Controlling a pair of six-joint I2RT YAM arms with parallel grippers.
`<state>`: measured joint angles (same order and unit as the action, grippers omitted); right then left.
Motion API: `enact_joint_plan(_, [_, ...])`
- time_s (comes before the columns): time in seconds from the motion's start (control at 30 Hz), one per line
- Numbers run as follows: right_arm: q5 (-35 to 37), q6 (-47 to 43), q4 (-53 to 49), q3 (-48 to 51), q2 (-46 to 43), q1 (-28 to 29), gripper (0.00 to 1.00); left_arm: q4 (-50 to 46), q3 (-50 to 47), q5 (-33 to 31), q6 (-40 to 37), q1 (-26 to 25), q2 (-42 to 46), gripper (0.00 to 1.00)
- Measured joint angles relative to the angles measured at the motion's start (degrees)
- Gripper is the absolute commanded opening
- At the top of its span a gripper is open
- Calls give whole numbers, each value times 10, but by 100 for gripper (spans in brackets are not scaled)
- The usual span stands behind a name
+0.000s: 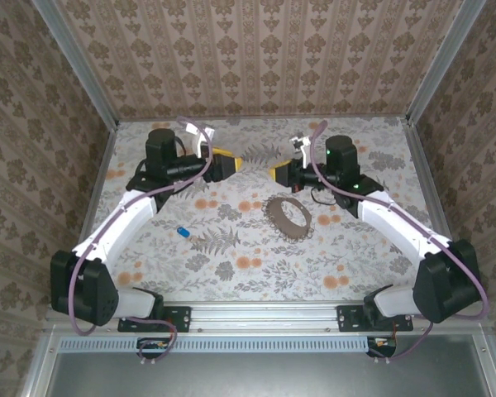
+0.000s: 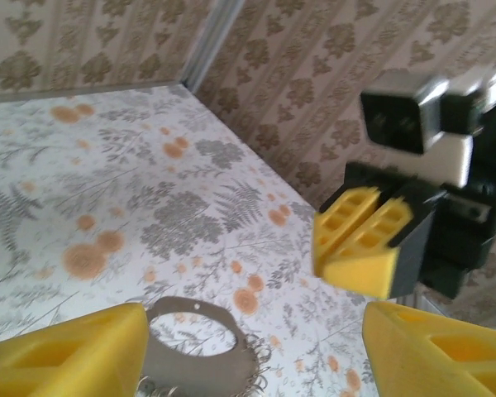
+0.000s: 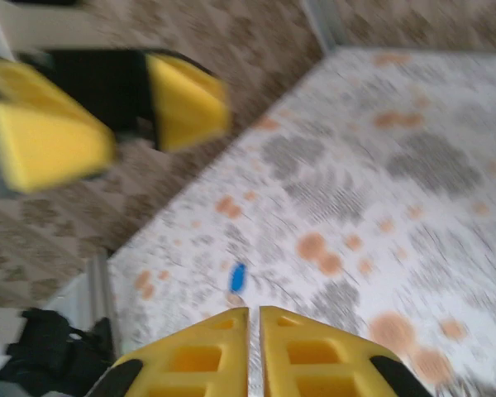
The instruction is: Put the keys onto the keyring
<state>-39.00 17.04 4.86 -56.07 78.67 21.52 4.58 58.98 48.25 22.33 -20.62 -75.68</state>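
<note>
As I read it, the job stands at its first step, the pick-up, since neither task thing is gripped. Both hands hang above the far middle of the bench [image 1: 355,265], tips turned toward each other and a little apart. The left hand [image 1: 231,164] is wide open, its yellow pads far apart in its own wrist view with nothing between them. The right hand [image 1: 277,174] is all but closed. Its wrist view shows only a thin slit between the pads, and nothing sits in it.

The key [image 1: 184,232] lies flat on the bench beside the left forearm, well apart from both hands. The ring [image 1: 288,217], a flat brown oval plate with a hole in it and small loops along its edge, lies on the bench, below the right hand and just nearer the arm bases. Key and ring are well apart.

The right wrist view is blurred, so the key [image 3: 237,277] is only a blue speck there, and I cannot tell which way its blade points.

The next move probably calls for the left hand to come down over the key and close squarely on so small and flat a thing. The right hand must open before it can take the ring, then hold it steady for threading.
</note>
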Motion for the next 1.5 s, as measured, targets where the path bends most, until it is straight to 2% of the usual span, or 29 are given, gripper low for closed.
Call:
enact_joint_plan(0.13, [80, 17, -35, 25, 42, -4, 51, 24, -25, -31, 25, 4, 6, 76])
enact_joint_plan(0.33, [180, 52, -64, 32, 111, -22, 64, 32, -51, -64, 49, 4, 8, 78])
enact_joint_plan(0.53, [255, 94, -97, 34, 183, -51, 65, 26, -75, -84, 52, 4, 15, 80])
enact_joint_plan(0.7, [278, 122, -106, 35, 213, -58, 65, 21, -76, -91, 52, 4, 27, 81])
enact_joint_plan(1.0, [264, 183, -31, 90, 189, -53, 63, 17, -76, -95, 51, -2, 30, 82])
enact_joint_plan(1.23, [221, 244, 12, 128, 170, 2, 62, 6, -65, -97, 50, -12, 4, 82])
enact_joint_plan(1.5, [203, 272, -25, 145, 91, 22, 63, -28, -32, -113, 29, -34, -27, 82])
